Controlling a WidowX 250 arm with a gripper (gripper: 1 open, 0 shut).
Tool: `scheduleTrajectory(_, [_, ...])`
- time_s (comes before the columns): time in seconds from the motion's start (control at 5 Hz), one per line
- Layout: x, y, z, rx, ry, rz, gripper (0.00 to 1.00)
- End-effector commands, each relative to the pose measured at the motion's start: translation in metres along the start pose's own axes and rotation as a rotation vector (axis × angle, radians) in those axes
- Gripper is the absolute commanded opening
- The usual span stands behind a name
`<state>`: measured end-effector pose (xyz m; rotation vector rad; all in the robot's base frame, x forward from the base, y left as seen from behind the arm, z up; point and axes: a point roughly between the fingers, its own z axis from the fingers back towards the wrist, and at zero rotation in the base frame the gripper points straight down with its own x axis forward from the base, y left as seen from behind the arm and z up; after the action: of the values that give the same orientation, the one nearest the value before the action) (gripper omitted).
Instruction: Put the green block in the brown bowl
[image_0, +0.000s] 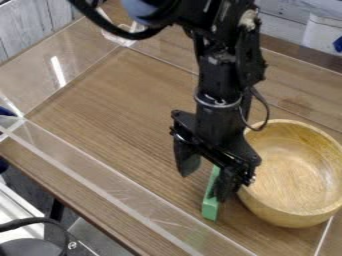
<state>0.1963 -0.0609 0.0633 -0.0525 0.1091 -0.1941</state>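
Item: green block (213, 199), long bar lying flat on the wooden table (107, 110), just left of the brown bowl (297, 175), its far part hidden behind the gripper (217, 170).

Step in hand, as you judge it: the approach to grasp. Bring the fingers down astride the bar's narrow width, near its middle, clear of the bowl's rim, before you close.

Hand: pointing down, fingers wide apart, holding nothing; whether a fingertip touches the bar, you cannot tell.
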Motion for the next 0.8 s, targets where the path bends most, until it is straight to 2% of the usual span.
scheduleTrajectory(0.0, [0.0053,0.0009,0.0138,-0.004,-0.077,0.005,1.0])
scheduleTrajectory(0.2, [0.0051,0.0035,0.0147,-0.007,-0.091,0.02,1.0])
scheduleTrajectory(0.6, [0.0051,0.0064,0.0121,-0.014,-0.095,0.042,1.0])
